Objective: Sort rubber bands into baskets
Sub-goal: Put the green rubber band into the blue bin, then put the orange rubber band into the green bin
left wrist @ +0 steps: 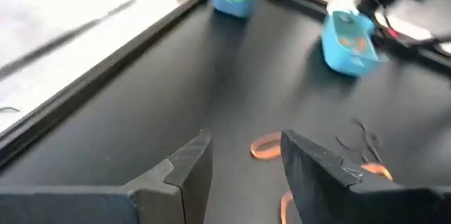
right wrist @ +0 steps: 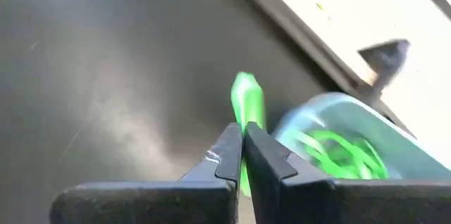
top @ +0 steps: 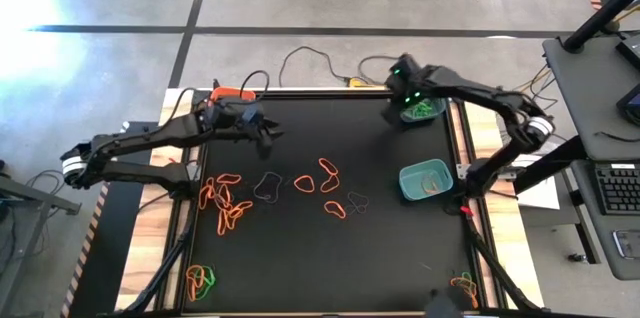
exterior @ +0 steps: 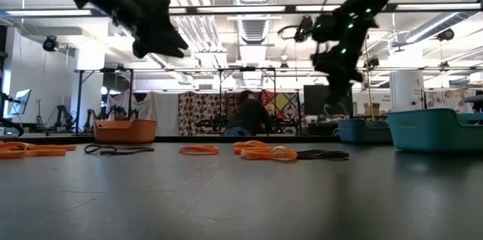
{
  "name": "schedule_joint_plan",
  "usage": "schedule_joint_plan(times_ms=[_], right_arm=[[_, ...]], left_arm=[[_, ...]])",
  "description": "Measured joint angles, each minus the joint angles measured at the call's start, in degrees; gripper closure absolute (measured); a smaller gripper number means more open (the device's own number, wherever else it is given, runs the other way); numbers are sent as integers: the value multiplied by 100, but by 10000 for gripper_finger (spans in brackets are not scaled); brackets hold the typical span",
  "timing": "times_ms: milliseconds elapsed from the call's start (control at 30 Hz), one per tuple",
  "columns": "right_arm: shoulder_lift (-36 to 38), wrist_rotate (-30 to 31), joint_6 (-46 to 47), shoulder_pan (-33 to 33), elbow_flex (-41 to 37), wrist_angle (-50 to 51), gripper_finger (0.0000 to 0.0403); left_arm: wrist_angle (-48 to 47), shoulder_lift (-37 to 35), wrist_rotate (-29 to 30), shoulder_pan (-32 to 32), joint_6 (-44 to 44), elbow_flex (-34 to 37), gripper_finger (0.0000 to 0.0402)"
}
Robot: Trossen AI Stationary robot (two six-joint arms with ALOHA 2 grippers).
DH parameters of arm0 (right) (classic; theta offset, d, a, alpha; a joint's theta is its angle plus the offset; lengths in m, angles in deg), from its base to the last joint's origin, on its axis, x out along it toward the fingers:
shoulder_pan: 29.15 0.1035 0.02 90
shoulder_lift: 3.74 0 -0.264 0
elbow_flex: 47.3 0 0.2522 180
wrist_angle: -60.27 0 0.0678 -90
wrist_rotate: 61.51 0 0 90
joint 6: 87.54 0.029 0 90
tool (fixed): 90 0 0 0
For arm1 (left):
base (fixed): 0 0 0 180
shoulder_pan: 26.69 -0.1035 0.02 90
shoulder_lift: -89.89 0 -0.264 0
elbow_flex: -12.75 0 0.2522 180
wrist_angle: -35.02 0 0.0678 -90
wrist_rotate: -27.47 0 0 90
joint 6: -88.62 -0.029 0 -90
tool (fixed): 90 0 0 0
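My right gripper (right wrist: pixel 242 136) is shut on a green rubber band (right wrist: pixel 246 97) and hangs above the mat at the far right, beside the blue basket (top: pixel 422 111), which holds green bands (right wrist: pixel 342 155). My left gripper (left wrist: pixel 243 155) stands open in the air over the far left of the mat (top: pixel 265 130), with nothing between its fingers. Loose orange bands (top: pixel 222 203) and dark bands (top: pixel 267 188) lie flat mid-mat. The teal basket (top: pixel 427 180) holds orange bands. The orange basket (top: pixel 232 92) stands at the far left edge. My right gripper pinches the green rubber band between its two fingers, right at their free ends. A loop of the band (right wrist: pixel 246 115) sticks out past the fingertips. The fingers slant downward. The band is lifted clear of the mat, next to the blue basket's rim.
More orange bands (top: pixel 328 173) and a dark band (top: pixel 357 200) lie around the mat's middle. Mixed green and orange bands sit at the near left (top: pixel 200 280) and near right (top: pixel 463 283) corners. A raised rail (left wrist: pixel 99 86) borders the mat.
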Motion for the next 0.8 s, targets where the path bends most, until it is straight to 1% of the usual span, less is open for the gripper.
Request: schedule_joint_plan(times_ms=[100,233,400,533,600,667,800], right_arm=[[2,212,542,-498,-210,33,394],[-215,269,835,-932,-324,-62,394],[-700,306,953,-1083,-359,-125,394],[-1011,672,1299,-1104,-358,-127,390],[-1022,689,1462,-1101,-358,-134,379],[-973,653,1546,-1084,-351,-132,359],[-715,647,1748,-1054,-352,-93,304]], left_arm=[[-604,-5,-183,4,-200,-241,249],[-1113,-25,-208,2,-385,-468,249],[-1332,-47,-208,2,-473,-583,249],[-1432,-86,-213,7,-464,-608,249],[-1439,-140,-214,21,-401,-611,248],[-1441,-221,-215,68,-347,-611,248],[-1539,-422,-259,286,-296,-611,248]])
